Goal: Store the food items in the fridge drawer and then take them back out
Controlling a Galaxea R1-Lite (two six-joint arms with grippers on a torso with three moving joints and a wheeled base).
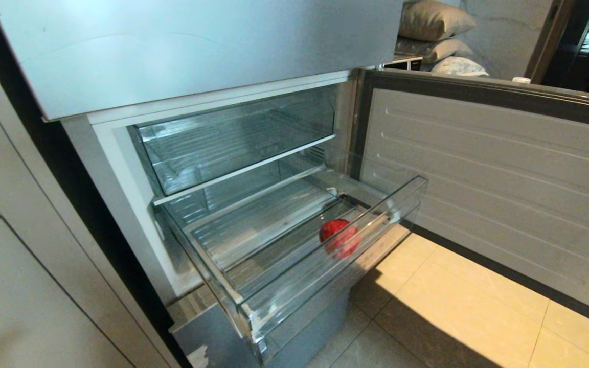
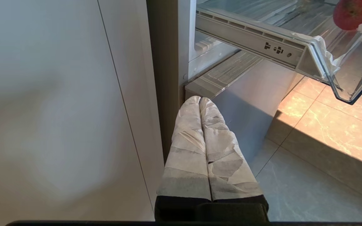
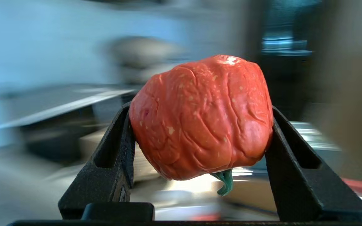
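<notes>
The fridge drawer [image 1: 376, 214] is pulled out, clear plastic with a ribbed bottom. A small round red fruit [image 1: 338, 237] lies inside it against the front wall, toward the right end; it also shows in the left wrist view as the red fruit [image 2: 352, 14] above the drawer's corner [image 2: 350, 78]. My right gripper [image 3: 200, 108] is outside the head view. Its black fingers are shut on a wrinkled red pepper [image 3: 200, 125] with a green stem, against blurred surroundings. My left gripper [image 2: 200, 99], wrapped in white tape, is shut and empty, low beside the fridge's left edge.
The fridge door [image 1: 504, 179] stands open to the right of the drawer. A clear upper compartment with a white strip [image 1: 233, 138] sits above it, under the silver upper panel [image 1: 197, 46]. A pale cabinet [image 1: 18, 281] is at left, tiled floor [image 1: 453, 306] below.
</notes>
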